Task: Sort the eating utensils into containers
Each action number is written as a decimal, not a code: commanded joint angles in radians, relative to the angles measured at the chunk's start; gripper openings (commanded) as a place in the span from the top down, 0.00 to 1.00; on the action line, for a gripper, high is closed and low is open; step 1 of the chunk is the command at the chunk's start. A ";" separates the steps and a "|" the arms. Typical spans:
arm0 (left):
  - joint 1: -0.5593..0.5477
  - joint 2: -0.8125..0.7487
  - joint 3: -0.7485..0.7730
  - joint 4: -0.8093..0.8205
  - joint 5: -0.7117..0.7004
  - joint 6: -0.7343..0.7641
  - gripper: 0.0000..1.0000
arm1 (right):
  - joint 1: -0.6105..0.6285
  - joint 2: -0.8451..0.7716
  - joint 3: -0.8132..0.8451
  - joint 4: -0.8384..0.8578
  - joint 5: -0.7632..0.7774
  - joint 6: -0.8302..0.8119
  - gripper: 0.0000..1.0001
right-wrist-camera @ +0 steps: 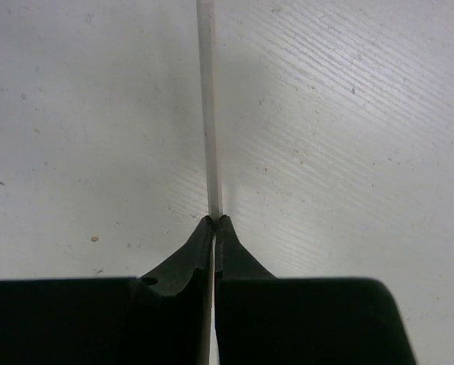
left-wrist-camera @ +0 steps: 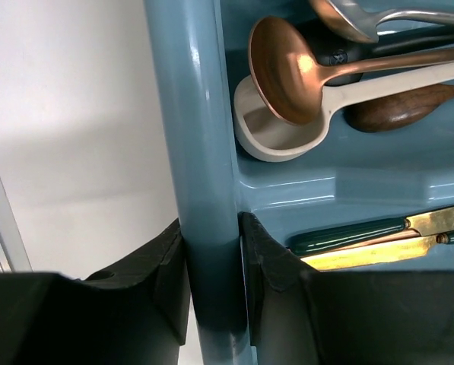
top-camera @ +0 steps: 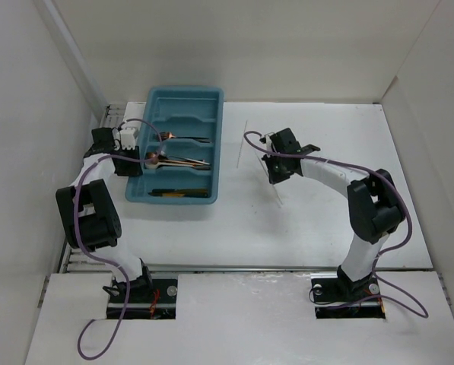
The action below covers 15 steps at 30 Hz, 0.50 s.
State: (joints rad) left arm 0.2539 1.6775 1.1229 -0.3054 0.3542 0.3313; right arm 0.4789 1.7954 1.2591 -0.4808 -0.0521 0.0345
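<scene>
The left gripper (left-wrist-camera: 211,225) is clamped on the long left wall of the teal tray (left-wrist-camera: 202,129). One dark finger (left-wrist-camera: 166,266) is outside the rim and the other inside, both pressed tight against the plastic. In the left wrist view, at 1 o'clock from that grip, a copper spoon (left-wrist-camera: 287,72) lies bowl-up on a white spoon (left-wrist-camera: 276,137). A dark wooden spoon (left-wrist-camera: 398,108) lies at 4 o'clock of the copper bowl and a silver spoon (left-wrist-camera: 348,17) at the top edge, all four in one slot. Past the divider, in the next slot at 3 o'clock from the fingers, lies a green-handled knife (left-wrist-camera: 356,236) with a gold blade. A gold piece (left-wrist-camera: 363,257) touches it (what kind of utensil it is cannot be told). The right gripper (right-wrist-camera: 214,220) has its fingers brought together on a thin white chopstick (right-wrist-camera: 207,114). The chopstick runs straight away toward 12 o'clock in the right wrist view, over the white table (right-wrist-camera: 348,137); whether it touches the table cannot be told. Seen from above, the left gripper sits at 9 o'clock of the tray, and the right gripper stands at 3 o'clock of it, well apart. There the held chopstick also pokes out toward 6 o'clock. A second thin stick (top-camera: 242,148) lies on the table between the tray and the right gripper, running roughly from 12 to 6.
</scene>
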 commanded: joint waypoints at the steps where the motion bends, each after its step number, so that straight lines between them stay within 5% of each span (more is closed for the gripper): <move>1: -0.019 0.050 0.067 0.045 -0.080 0.152 1.00 | 0.006 -0.028 0.003 0.053 -0.031 0.011 1.00; 4: -0.019 0.045 0.067 0.045 -0.080 0.118 0.69 | 0.006 -0.051 -0.006 0.071 -0.031 0.021 1.00; 7: -0.008 0.010 0.031 0.068 -0.080 0.095 0.48 | 0.006 -0.105 -0.017 0.099 -0.054 0.021 1.00; 9: 0.014 -0.028 0.017 0.068 -0.060 0.066 0.46 | 0.006 -0.143 -0.017 0.114 -0.064 0.012 1.00; 10: 0.015 -0.038 0.017 0.068 -0.041 0.066 0.46 | 0.006 -0.154 -0.017 0.125 -0.065 0.011 1.00; 15: 0.024 -0.058 0.008 0.023 -0.041 -0.020 1.00 | 0.015 -0.176 0.019 0.125 -0.075 0.011 1.00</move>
State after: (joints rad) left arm 0.2642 1.6779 1.1404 -0.2737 0.3363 0.3382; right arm 0.4805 1.6432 1.2396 -0.4179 -0.1051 0.0422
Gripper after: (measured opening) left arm 0.242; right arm 0.024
